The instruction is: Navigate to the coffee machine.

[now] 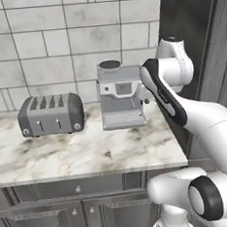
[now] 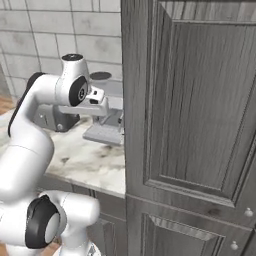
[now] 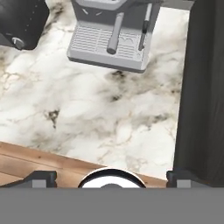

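The coffee machine (image 1: 119, 93) is a boxy silver-grey unit with a dark round top cap, standing at the back right of the marble counter (image 1: 80, 152) against the tiled wall. Its drip tray and two spouts show at the top of the hand view, where the coffee machine (image 3: 107, 43) is cut off by the frame. In the right base view the coffee machine (image 2: 102, 134) is partly hidden by my arm and the cabinet. My gripper (image 3: 113, 178) hovers above the counter's front edge, open, with nothing between its fingertips (image 3: 41, 178).
A low dark-grey four-slot toaster (image 1: 51, 114) sits left of the machine; the toaster (image 3: 22, 22) shows at top left in the hand view. A tall dark wood cabinet (image 2: 190, 125) stands flush against the counter's right end. Drawers and doors (image 1: 78, 189) run below the counter.
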Motion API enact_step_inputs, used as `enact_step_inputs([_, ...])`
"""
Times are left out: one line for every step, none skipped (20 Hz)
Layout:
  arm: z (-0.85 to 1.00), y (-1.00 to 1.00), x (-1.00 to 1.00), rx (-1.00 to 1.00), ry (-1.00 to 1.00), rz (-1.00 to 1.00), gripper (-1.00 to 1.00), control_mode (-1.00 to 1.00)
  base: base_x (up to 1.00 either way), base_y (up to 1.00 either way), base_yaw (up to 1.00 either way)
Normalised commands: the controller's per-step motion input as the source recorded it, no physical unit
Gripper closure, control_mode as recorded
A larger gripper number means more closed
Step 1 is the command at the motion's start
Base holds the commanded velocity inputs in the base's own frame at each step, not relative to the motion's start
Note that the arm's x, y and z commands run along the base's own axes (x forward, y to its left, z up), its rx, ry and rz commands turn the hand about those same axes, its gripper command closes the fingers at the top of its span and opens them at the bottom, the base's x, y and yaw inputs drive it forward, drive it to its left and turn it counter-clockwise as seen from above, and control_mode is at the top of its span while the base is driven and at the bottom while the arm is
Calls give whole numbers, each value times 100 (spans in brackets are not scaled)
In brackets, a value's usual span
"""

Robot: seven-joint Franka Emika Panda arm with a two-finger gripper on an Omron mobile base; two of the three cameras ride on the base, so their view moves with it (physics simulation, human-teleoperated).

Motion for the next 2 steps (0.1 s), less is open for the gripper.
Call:
enact_step_inputs([0, 0, 0, 0, 0, 0, -100, 100, 50, 27, 0])
enact_step_inputs([0, 0, 0, 0, 0, 0, -100, 100, 31, 26, -1])
